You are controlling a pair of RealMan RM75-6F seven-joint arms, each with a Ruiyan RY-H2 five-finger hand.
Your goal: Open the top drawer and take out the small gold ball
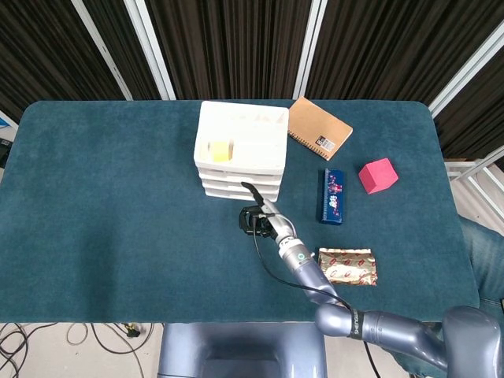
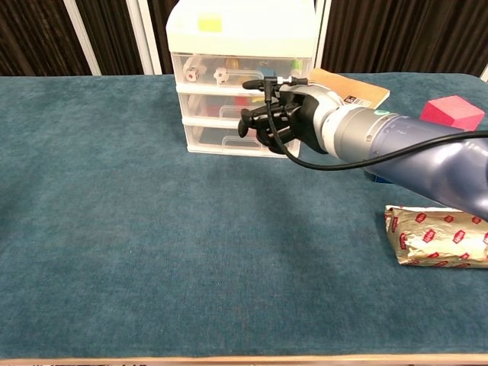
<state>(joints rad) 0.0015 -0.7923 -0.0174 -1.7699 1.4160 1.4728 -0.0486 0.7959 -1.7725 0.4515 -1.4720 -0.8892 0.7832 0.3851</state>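
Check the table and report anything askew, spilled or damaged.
Nothing stands out. The drawer unit stands upright with all its drawers closed. The notebook, blue box, pink block and foil packet lie intact on the cloth. The right hand hovers at the drawers' front.

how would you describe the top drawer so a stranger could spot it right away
Find the white three-drawer cabinet at the back middle of the teal table. The top drawer is the highest clear-fronted one, directly under the lid, shut, with small toys showing inside.

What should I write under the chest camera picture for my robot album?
The robot's right hand reaches toward the front of the closed white drawer unit, empty, fingers curled.
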